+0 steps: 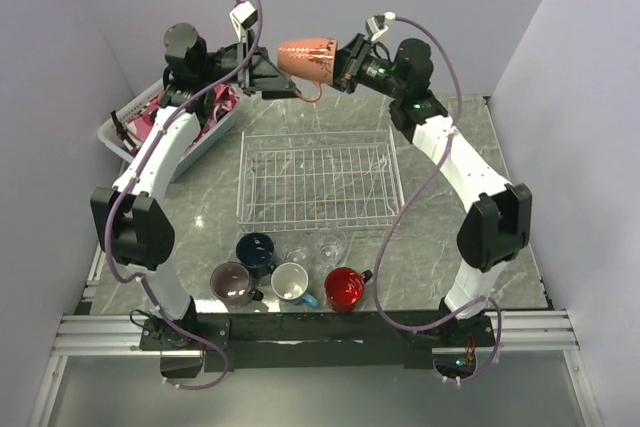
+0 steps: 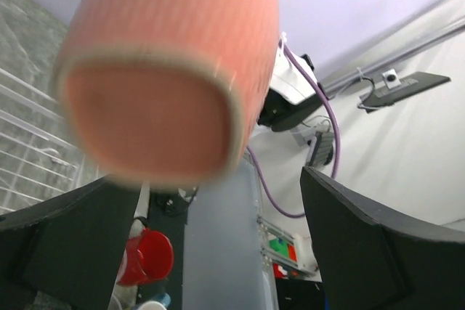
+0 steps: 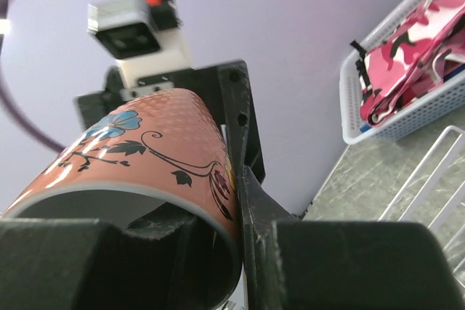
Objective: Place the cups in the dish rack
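Above the rack, the right jaws pinch the salmon mug by its rim, a stiff, probably slick, breakable thing; the left jaws gape empty.

The salmon mug, its base blurred and close, filled the upper left. Below it the left gripper held its two dark fingers wide apart, one to each side. A red mug showed under the salmon mug, rack wires ran to its left, and a purple cable curved to its right.
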Robot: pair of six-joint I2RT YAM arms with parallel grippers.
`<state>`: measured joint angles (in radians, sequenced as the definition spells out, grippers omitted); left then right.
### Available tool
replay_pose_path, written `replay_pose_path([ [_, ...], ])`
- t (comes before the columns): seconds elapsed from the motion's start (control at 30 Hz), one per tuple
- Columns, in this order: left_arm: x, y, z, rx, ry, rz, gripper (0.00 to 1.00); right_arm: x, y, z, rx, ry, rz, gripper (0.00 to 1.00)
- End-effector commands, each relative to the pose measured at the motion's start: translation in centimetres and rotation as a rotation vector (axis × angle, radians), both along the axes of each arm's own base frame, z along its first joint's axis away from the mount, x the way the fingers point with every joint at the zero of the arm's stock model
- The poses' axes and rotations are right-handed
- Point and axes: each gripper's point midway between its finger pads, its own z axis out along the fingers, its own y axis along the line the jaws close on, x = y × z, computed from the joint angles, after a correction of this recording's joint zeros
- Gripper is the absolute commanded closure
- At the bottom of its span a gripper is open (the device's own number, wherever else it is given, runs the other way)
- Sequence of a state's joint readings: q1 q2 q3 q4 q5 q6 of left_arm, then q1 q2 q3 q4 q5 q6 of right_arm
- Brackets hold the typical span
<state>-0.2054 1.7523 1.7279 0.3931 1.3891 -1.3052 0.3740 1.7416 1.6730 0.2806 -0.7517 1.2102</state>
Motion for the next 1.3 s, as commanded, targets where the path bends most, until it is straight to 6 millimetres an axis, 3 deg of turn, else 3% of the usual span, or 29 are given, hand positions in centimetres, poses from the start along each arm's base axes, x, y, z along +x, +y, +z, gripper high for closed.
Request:
replay_pose_path([
  [0.0, 2.2, -1.2, 0.3, 0.004, -0.094, 0.084, 0.04, -1.3, 1.1, 4.2, 0.083, -0.12, 0.056, 1.0],
  [0.13, 3.8, -1.5, -0.3, 0.005, -0.087, 0.147, 0.04, -0.9, 1.6, 3.1, 0.087, -0.095, 0.059, 1.0],
  [0.33, 5.1, -2.0, 0.4, -0.032, -0.115, 0.221, 0.04, 0.1, 2.3, 1.9, 0.098, -0.06, 0.07, 1.0],
  [0.53, 4.3, -3.6, 1.1, -0.05, -0.112, 0.189, 0.03, 1.5, 2.9, 1.8, 0.117, -0.057, 0.058, 1.0],
  [0.73, 4.4, -3.7, 0.7, -0.046, -0.084, 0.185, 0.02, 3.1, 3.2, 1.9, 0.132, -0.053, 0.029, 1.0],
  [0.8, 4.5, -3.7, 0.6, -0.05, -0.079, 0.183, 0.09, 3.1, 3.4, 1.8, 0.133, -0.051, 0.026, 1.0],
  [0.9, 4.6, -3.8, 0.5, -0.051, -0.072, 0.181, 0.45, 2.9, 3.4, 1.4, 0.115, -0.051, 0.021, 1.0],
  [0.93, 4.5, -3.7, 0.6, -0.049, -0.077, 0.183, 0.61, 3.1, 3.4, 0.7, 0.101, -0.041, 0.014, 1.0],
  [1.0, 4.4, -3.6, 0.7, -0.042, -0.075, 0.191, 0.74, 3.1, 2.8, 0.7, 0.094, -0.046, -0.002, 1.0],
  [1.03, 4.4, -3.6, 0.6, -0.04, -0.081, 0.192, 0.78, 3.4, 2.6, 0.2, 0.085, -0.04, -0.015, 1.0],
  [1.2, 4.3, -3.3, 0.8, -0.041, -0.084, 0.201, 0.77, 3.5, 2.9, 0.0, 0.05, -0.04, -0.013, 1.0],
  [1.27, 4.4, -3.3, 0.8, -0.041, -0.086, 0.203, 0.86, 3.1, 3.4, -0.4, 0.038, -0.029, 0.004, 1.0],
])
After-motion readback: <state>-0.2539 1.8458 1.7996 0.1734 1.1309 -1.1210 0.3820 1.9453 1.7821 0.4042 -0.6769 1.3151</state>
